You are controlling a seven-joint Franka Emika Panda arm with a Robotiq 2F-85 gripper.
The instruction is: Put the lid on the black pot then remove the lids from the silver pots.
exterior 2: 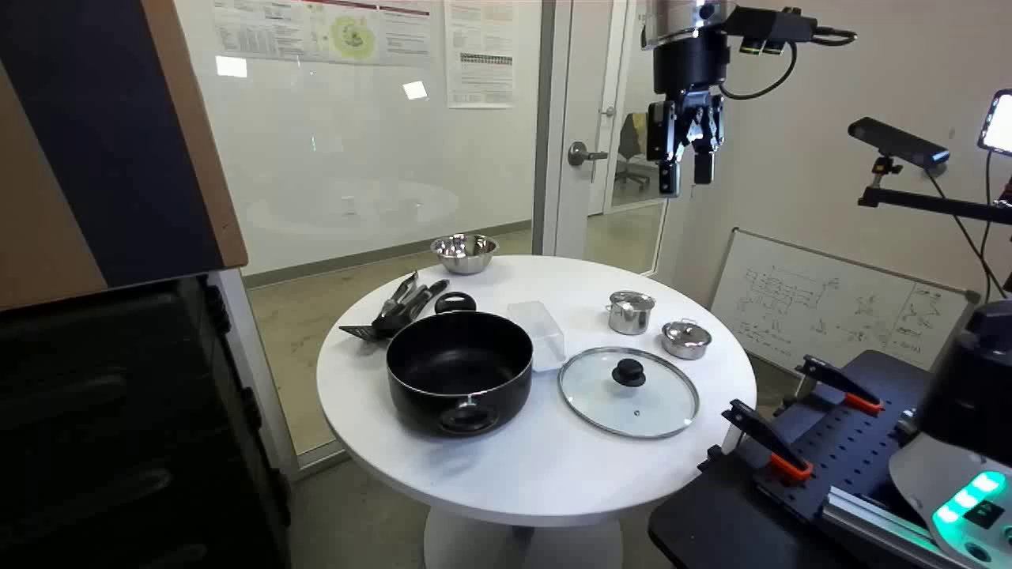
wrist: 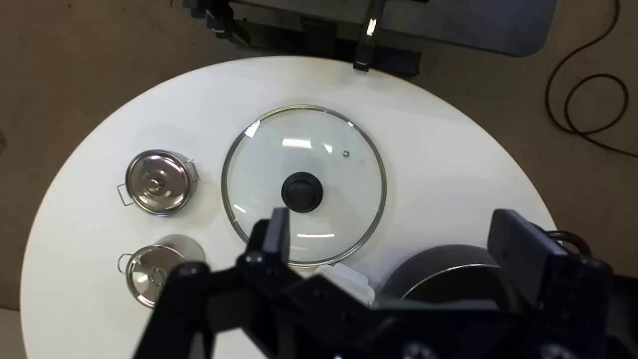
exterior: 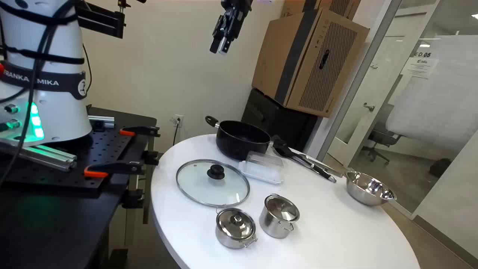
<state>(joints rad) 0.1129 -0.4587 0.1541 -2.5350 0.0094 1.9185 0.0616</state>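
Wrist view: the spread tool [wrist: 390,219] should centre over the glass lid's [wrist: 344,199] knob [wrist: 302,192] near the bench's [wrist: 448,164] edge before descending.

A shiny silver pan [exterior: 359,194] sits near the edge of the round white table [exterior: 336,231]. Black cooking tools [exterior 2: 393,320] and a see-through plastic box [exterior: 263,172] are there too. A big brown box [exterior: 289,56] sits on a black case [exterior 2: 126,419]. A whiteboard [exterior 2: 838,304] has writing on it.
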